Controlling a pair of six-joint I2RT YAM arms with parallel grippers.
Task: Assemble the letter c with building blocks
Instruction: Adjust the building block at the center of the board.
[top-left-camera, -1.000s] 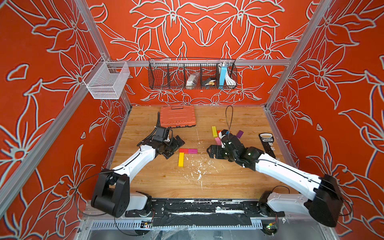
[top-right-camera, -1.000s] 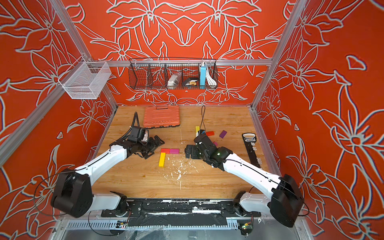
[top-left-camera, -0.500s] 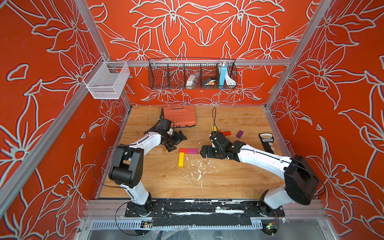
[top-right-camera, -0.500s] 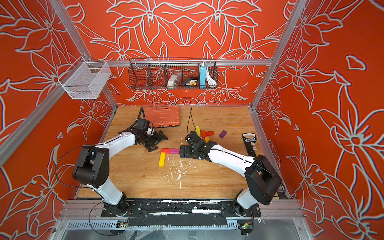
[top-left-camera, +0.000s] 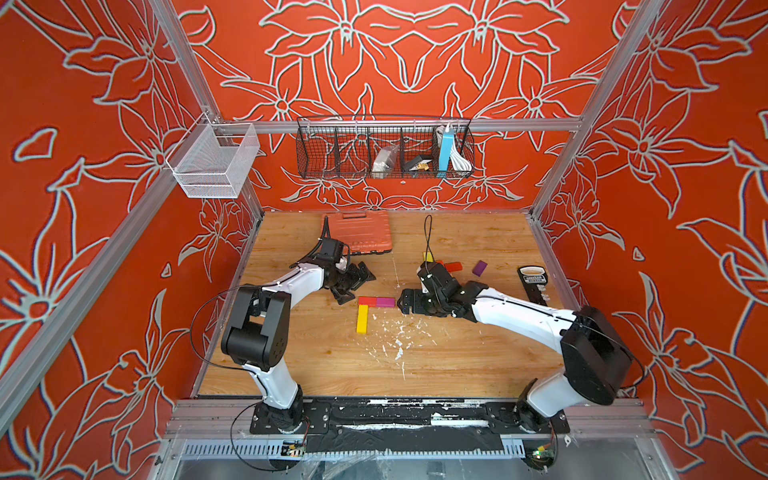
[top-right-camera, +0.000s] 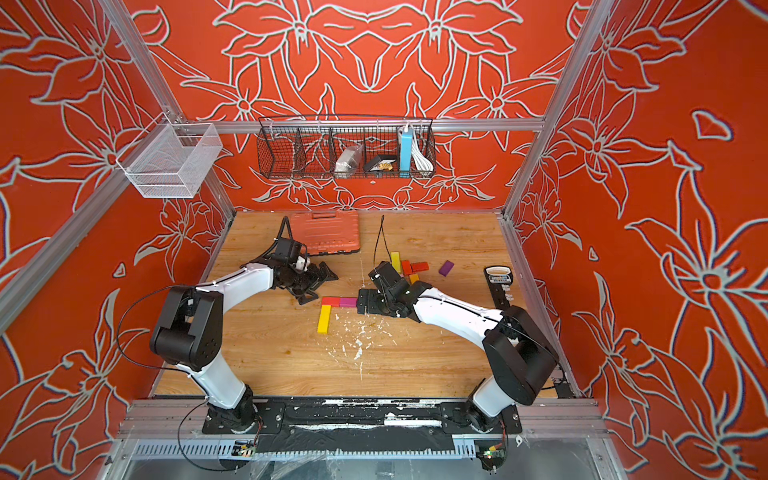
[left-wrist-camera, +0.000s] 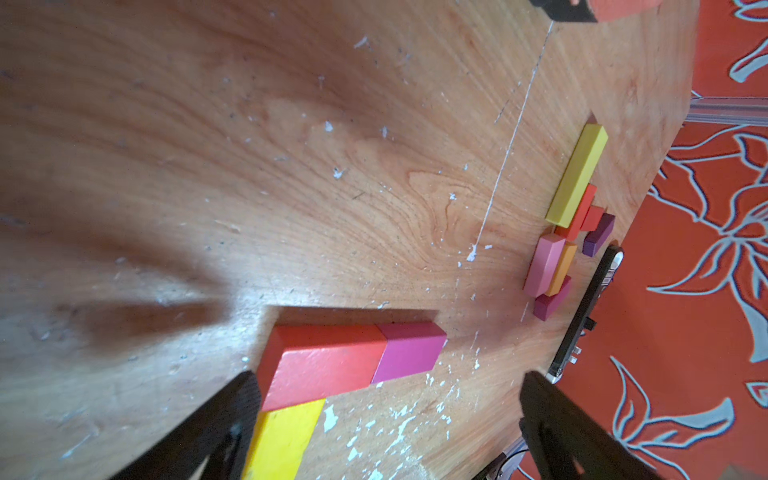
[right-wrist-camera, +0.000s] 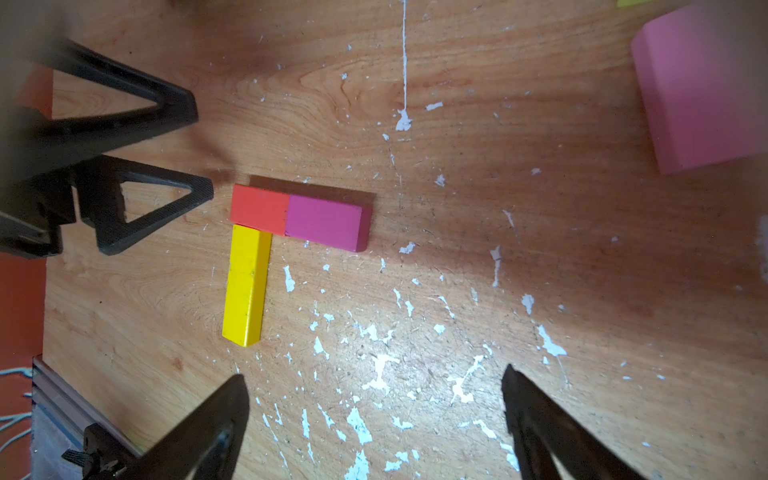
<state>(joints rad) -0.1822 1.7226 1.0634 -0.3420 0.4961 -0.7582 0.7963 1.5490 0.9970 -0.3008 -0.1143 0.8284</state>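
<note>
Three building blocks lie joined on the wooden floor: a red one and a magenta one end to end, with a long yellow one running from the red one toward the front. The same corner shows in the right wrist view: red, magenta, yellow. My left gripper is open just left of the red block. To the right of the magenta block, my right gripper is open and holds nothing. Loose blocks lie behind it: yellow, pink, purple.
A ribbed orange case lies at the back left, close behind the left wrist. A black tool lies along the right wall. White paint flecks dot the floor in front of the blocks. A wire basket hangs on the back wall.
My right gripper has slid left, closer to the magenta block's end. Both arms have raised their elbows. The three joined blocks have not moved.
</note>
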